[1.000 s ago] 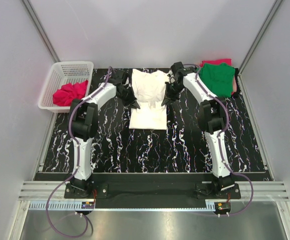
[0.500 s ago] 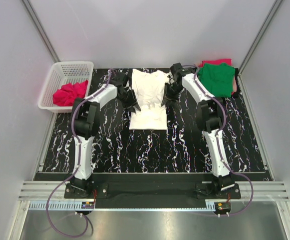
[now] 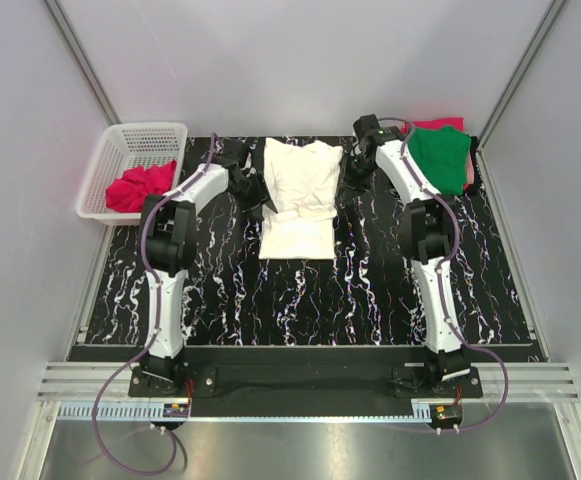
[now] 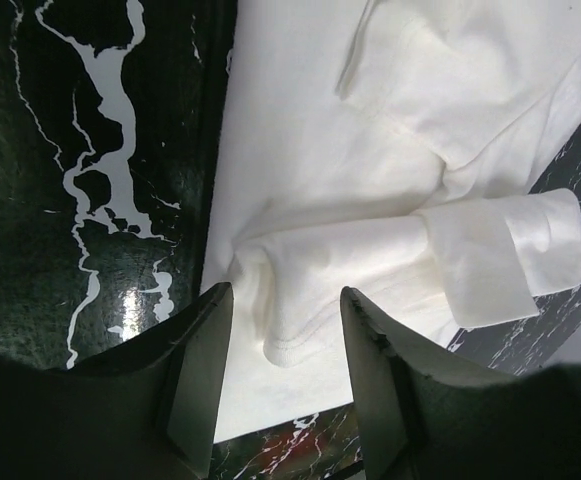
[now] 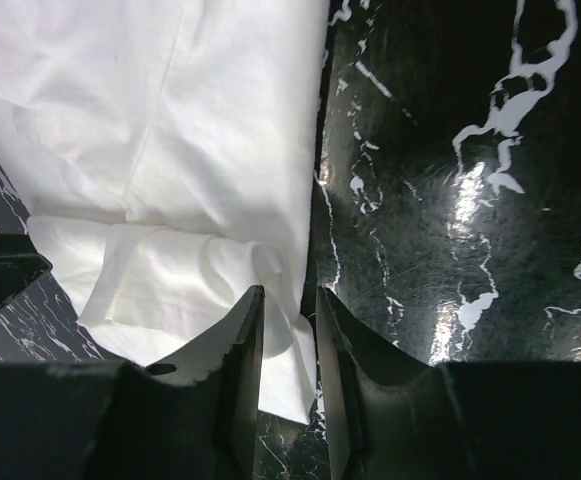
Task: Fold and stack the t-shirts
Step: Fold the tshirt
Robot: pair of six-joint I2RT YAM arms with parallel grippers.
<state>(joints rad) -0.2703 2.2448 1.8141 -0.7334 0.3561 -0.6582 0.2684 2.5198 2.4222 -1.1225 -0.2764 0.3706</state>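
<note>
A white t-shirt (image 3: 298, 205) lies flat at the middle back of the table, both sleeves folded in over its body. My left gripper (image 3: 257, 200) hovers at the shirt's left edge. In the left wrist view it (image 4: 285, 300) is open above the white t-shirt (image 4: 390, 130), with a folded sleeve hem lying loose under the gap. My right gripper (image 3: 347, 188) is at the right edge. In the right wrist view it (image 5: 288, 300) is open too, over the border of the white t-shirt (image 5: 170, 150). A green t-shirt (image 3: 438, 160) lies at the back right. A pinkish-red t-shirt (image 3: 140, 187) is bunched in the basket.
A white plastic basket (image 3: 145, 131) stands off the table's back left corner. A strip of pinkish-red cloth (image 3: 435, 124) shows from under the green t-shirt. The black marbled tabletop (image 3: 300, 300) stretches toward the arm bases. Grey walls close in on three sides.
Both grippers went from shut to open and let go of the white t-shirt's sleeves, which now lie folded on it. Both drew back outward, the right one also toward the far edge.
</note>
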